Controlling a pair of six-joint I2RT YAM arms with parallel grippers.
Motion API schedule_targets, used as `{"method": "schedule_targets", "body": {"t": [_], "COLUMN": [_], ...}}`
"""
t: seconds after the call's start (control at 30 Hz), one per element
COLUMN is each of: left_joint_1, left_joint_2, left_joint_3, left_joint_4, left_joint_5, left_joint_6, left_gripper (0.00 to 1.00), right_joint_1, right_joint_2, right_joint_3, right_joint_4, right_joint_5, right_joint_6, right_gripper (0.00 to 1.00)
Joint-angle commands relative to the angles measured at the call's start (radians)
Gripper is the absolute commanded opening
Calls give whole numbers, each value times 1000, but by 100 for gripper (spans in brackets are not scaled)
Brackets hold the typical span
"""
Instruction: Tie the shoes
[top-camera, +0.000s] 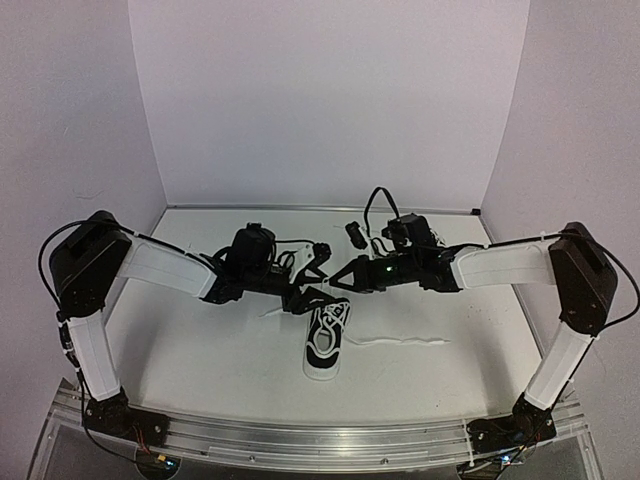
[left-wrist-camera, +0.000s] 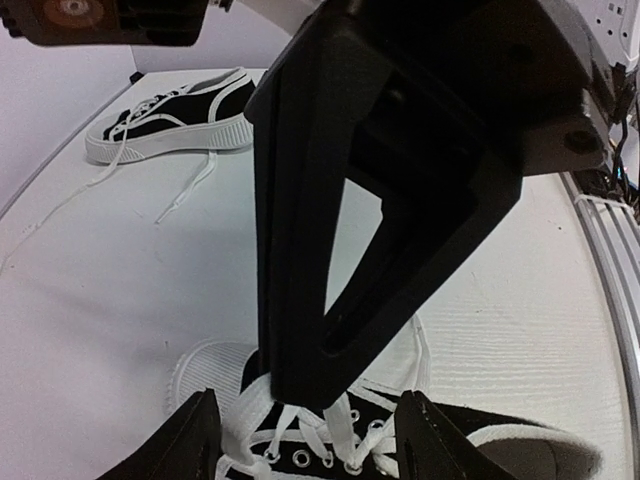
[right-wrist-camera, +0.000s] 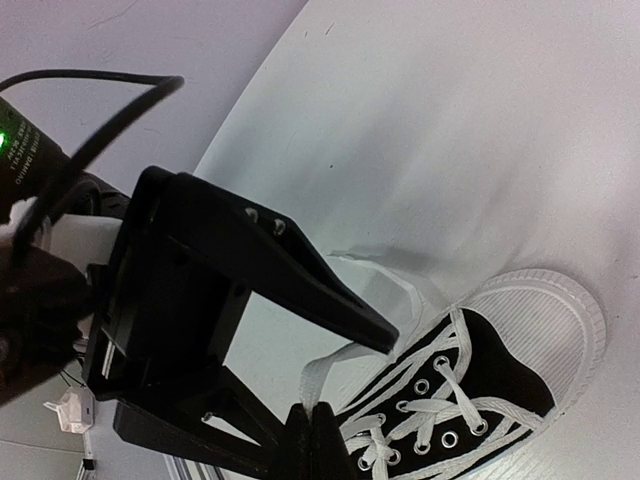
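Note:
One black sneaker (top-camera: 326, 340) with a white sole and toe cap lies mid-table, toe toward the arms. It also shows in the left wrist view (left-wrist-camera: 300, 455) and the right wrist view (right-wrist-camera: 480, 385). My right gripper (right-wrist-camera: 322, 425) is shut on a loop of its white lace (right-wrist-camera: 345, 368) just above the eyelets. In the top view my right gripper (top-camera: 337, 281) is at the shoe's far end. My left gripper (left-wrist-camera: 315, 445) is open, its fingers straddling the laced tongue, with the right gripper's fingers between them. In the top view my left gripper (top-camera: 312, 283) faces the right one. The second sneaker (left-wrist-camera: 175, 112) lies apart, unlaced.
A loose lace end (top-camera: 402, 342) trails on the table to the right of the near shoe. The second sneaker's laces (left-wrist-camera: 185, 190) spread over the table beside it. White walls enclose the back and sides. A metal rail (top-camera: 320, 440) runs along the near edge.

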Motion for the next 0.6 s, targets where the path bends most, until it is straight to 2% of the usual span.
{"method": "schedule_targets", "body": {"t": [0.0, 0.27, 0.47, 0.5, 0.57], "left_joint_1": [-12, -12, -13, -13, -15], "left_joint_2": [25, 16, 15, 15, 17], "left_joint_3": [44, 17, 20, 22, 28], "left_joint_4": [65, 70, 45, 42, 28], "left_joint_5": [-5, -9, -15, -11, 2], "left_joint_6": [-33, -21, -16, -13, 1], "left_gripper": [52, 18, 6, 4, 0], "right_joint_1": [3, -1, -8, -7, -8], "right_joint_2": [-43, -59, -82, -82, -77], "right_joint_3": [3, -16, -35, -36, -33], "right_joint_4": [28, 28, 27, 25, 18], "right_joint_5": [17, 29, 34, 32, 26], "right_joint_6": [0, 2, 3, 3, 3], "right_gripper": [0, 0, 0, 3, 14]}}
